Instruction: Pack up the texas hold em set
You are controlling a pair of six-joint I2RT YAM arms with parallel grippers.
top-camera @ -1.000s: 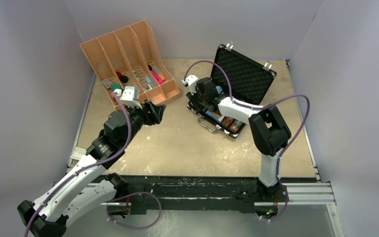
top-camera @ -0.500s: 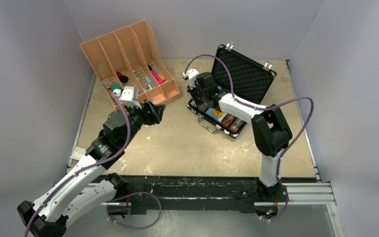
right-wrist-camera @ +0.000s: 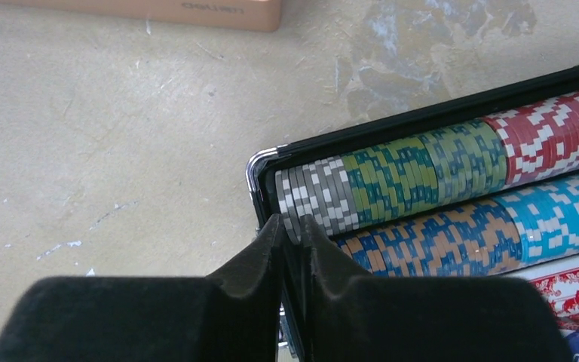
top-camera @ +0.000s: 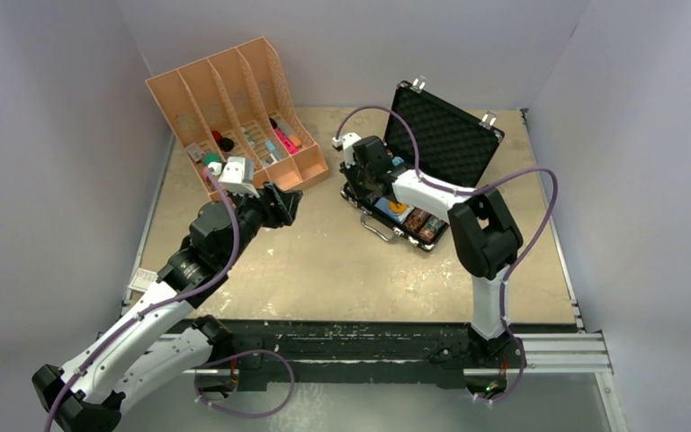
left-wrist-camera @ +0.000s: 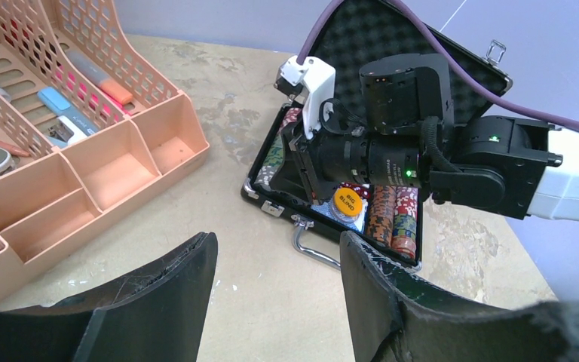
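The black briefcase (top-camera: 454, 135) stands open at the back right, its foam lid upright. Its base holds rows of striped poker chips (right-wrist-camera: 422, 177), a red card deck (right-wrist-camera: 575, 292) and a yellow "big blind" button (left-wrist-camera: 345, 202). My right gripper (right-wrist-camera: 292, 220) points down at the case's left end, its fingers almost together around the end grey chip (right-wrist-camera: 295, 205) of the top row, just inside the case wall. In the top view it (top-camera: 358, 183) hangs over that end. My left gripper (left-wrist-camera: 275, 243) is open and empty, hovering above bare table left of the case (top-camera: 288, 202).
The orange slotted organiser (top-camera: 234, 103) with pens and small items stands at the back left, its front trays (left-wrist-camera: 113, 162) near my left gripper. The case's silver handle (left-wrist-camera: 310, 247) sticks out toward me. Grey walls enclose the table.
My right gripper has almost closed, still low at the left end of the case. The left arm has not moved.
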